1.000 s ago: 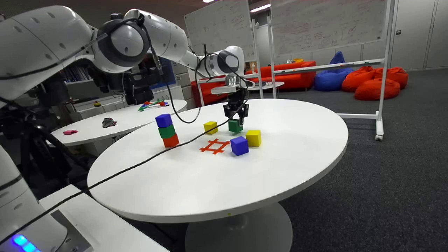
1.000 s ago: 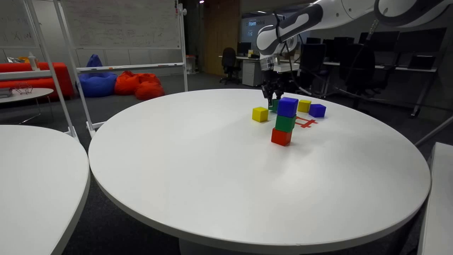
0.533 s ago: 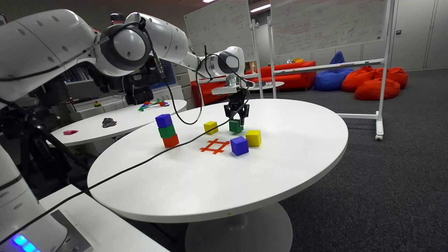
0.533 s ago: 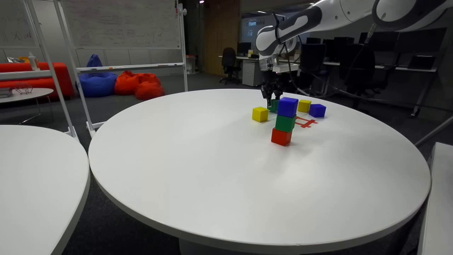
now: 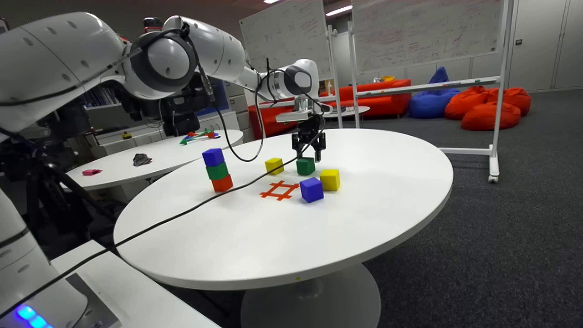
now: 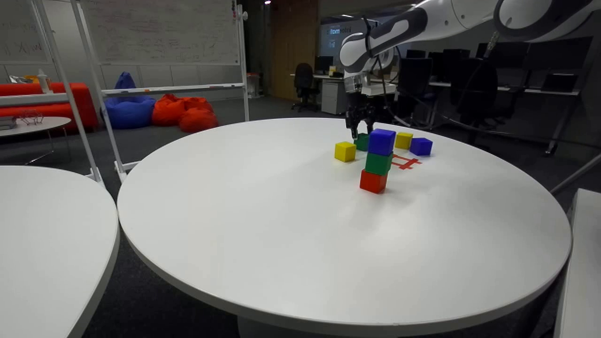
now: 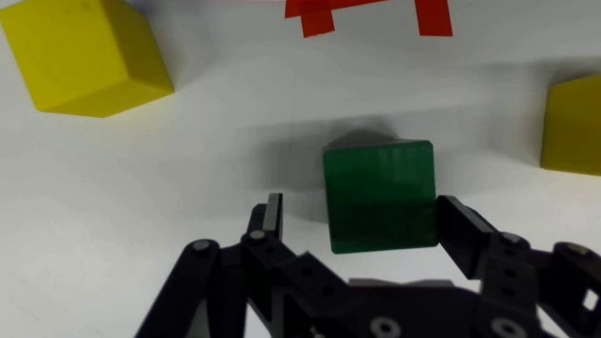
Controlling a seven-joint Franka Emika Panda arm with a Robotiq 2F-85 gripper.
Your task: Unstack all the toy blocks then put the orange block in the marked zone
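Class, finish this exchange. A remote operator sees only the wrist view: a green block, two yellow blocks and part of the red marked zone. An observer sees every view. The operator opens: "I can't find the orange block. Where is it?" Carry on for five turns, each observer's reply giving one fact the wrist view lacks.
Observer: In both exterior views the orange block is at the bottom of a stack of three blocks.
Operator: What sits directly on it?
Observer: A second green block, not the green block in your picture.
Operator: Is that the top of the stack?
Observer: No, a blue block sits on that second green block.
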